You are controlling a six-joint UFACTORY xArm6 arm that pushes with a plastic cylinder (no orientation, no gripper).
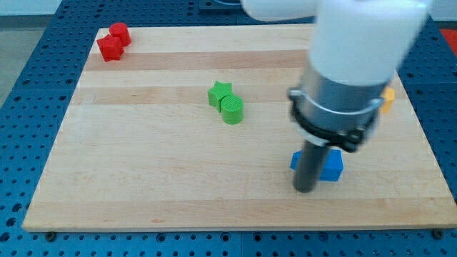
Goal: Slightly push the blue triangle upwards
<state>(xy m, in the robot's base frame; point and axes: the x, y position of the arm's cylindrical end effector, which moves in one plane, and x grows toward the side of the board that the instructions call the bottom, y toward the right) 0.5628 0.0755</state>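
Standing just below the blue triangle [330,165], the rod's tip [305,190] rests on the wooden board [143,193] at the block's six-to-seven o'clock edge, touching it or nearly so. No claw exists here to spread or pinch; the arm ends in a plain dark rod. By my judgement the approach is done and the push itself is in hand: a short, gentle slide toward twelve o'clock, stopped early.

Blue and low, the block sits toward the board's four o'clock corner, largely hidden behind the rod and its collar, so its triangular outline is hard to confirm.
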